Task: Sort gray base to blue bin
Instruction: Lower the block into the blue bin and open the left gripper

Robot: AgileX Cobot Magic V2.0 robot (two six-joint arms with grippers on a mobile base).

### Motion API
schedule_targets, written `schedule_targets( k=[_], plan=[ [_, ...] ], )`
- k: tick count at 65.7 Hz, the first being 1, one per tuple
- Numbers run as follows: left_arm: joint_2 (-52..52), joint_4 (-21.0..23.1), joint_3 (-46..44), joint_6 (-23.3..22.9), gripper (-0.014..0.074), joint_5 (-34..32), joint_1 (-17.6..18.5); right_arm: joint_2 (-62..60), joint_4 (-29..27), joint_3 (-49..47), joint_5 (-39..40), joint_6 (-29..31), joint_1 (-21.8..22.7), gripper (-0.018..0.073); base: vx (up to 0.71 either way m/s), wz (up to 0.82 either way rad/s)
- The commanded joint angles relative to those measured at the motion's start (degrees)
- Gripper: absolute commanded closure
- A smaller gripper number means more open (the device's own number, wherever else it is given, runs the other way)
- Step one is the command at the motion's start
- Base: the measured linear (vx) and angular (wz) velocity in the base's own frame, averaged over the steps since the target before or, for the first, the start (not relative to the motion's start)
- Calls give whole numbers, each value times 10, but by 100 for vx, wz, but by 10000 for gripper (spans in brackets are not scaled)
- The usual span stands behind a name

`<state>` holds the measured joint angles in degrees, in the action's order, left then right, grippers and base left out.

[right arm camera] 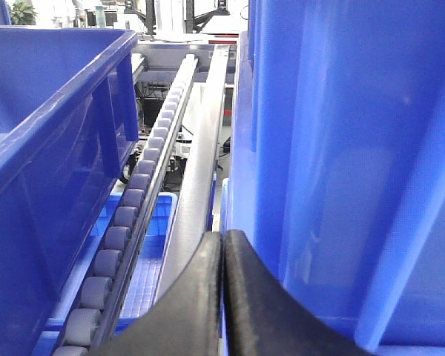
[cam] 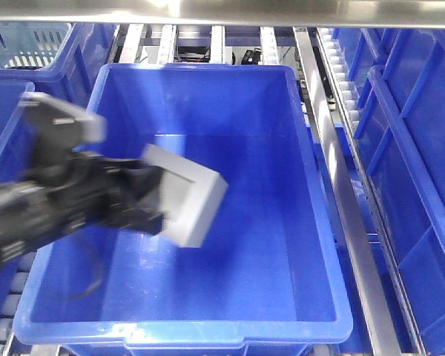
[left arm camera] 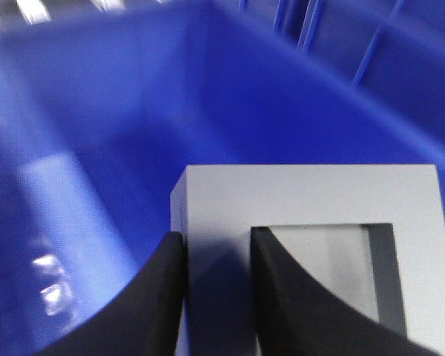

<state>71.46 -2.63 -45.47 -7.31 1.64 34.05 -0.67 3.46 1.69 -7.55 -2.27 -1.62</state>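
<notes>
- Black fingers [left arm camera: 159, 297] of the left gripper [left arm camera: 215, 297] fill the bottom of the left wrist view, clamped on one wall of the gray base [left arm camera: 311, 200], one finger outside the block and the other inside its square recess.
- Seen from the front, the gray base [cam: 189, 200] hangs tilted in mid-air over the left half of the blue bin [cam: 311, 222], above the bin's floor and not touching it, its recessed face turned up and toward the near side.
- Reaching in over the bin's left rim, the blurred black left arm [cam: 52, 208] carries the left gripper [cam: 152, 200] at the block's near-left edge.
- Glossy blue walls of the blue bin [left arm camera: 96, 111] surround the block in the left wrist view, with bright reflections low on the left wall.
- Over on the other side, the right gripper [right arm camera: 223, 297] shows its two dark fingers pressed together with nothing between them, beside the outer wall of a blue tote [right arm camera: 341, 148].
- A roller rail [right arm camera: 133, 215] and a metal rail [right arm camera: 200, 163] run away from the right gripper between that tote and another blue tote [right arm camera: 52, 133] on the left.
- Behind the blue bin's far-left corner, a paler lattice-sided basket [cam: 26, 44] sits on the rack.
</notes>
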Motion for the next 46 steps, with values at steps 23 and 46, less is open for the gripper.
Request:
schedule_targets(
  k=[23,46],
  plan=[
    [201,3,-158,-8,568,14,1,-7,4,9,43,4,2,568,0,0],
    [255,26,-186,-13,507,32,-1,-7,4,9,43,4,2,568,0,0]
  ],
)
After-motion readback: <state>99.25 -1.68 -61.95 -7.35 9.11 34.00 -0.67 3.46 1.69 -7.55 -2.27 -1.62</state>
